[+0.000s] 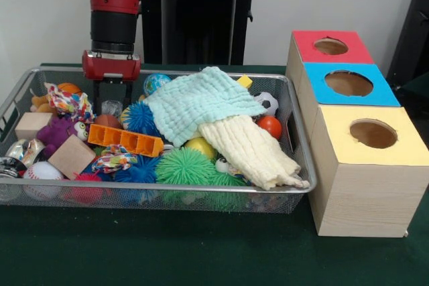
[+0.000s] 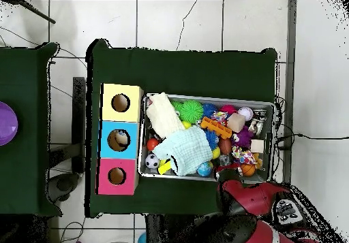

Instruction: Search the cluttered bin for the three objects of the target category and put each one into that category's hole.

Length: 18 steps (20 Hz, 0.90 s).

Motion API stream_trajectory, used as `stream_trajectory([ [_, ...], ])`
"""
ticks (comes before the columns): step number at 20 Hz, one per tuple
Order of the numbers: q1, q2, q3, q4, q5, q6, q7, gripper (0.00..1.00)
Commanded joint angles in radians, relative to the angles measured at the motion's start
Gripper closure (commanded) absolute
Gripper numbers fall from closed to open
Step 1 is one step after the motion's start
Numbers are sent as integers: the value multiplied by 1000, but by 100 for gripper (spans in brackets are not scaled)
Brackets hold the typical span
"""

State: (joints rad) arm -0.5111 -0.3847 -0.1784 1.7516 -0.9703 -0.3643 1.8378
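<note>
- Hanging over the far left part of the wire bin [image 1: 295, 165], your pincer [image 1: 112, 102] shows two dark fingers [image 1: 98, 97] pointing down at a slant, spread apart with nothing between them.
- Just below the tips you can see a clear ball [image 1: 112, 107] and a spiky blue ball [image 1: 141, 117]; whether the tips touch either, you cannot tell.
- Right in front of those lies an orange block [image 1: 125, 140], and to its left a purple plush toy [image 1: 56, 132] and two wooden cubes [image 1: 72, 156].
- A teal cloth [image 1: 201, 102] and a cream cloth [image 1: 249, 151] drape across the middle and right of the bin, covering much of the pile.
- Near the front wall sits a spiky green ball [image 1: 186, 167]; a red ball [image 1: 270, 126] lies by the right wall.
- To the right of the bin stands the sorting box [image 1: 365, 199], with a red hole [image 1: 330, 46] farthest, a blue hole [image 1: 348, 84] in the middle and a yellow hole [image 1: 373, 133] nearest.
- From above, something pale shows inside the blue hole.
</note>
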Motion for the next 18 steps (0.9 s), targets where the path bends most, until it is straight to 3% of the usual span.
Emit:
stream_trajectory([
  [1, 11, 142, 42, -136, 49, 36, 72, 0],
  [18, 0, 135, 54, -135, 37, 45, 78, 0],
])
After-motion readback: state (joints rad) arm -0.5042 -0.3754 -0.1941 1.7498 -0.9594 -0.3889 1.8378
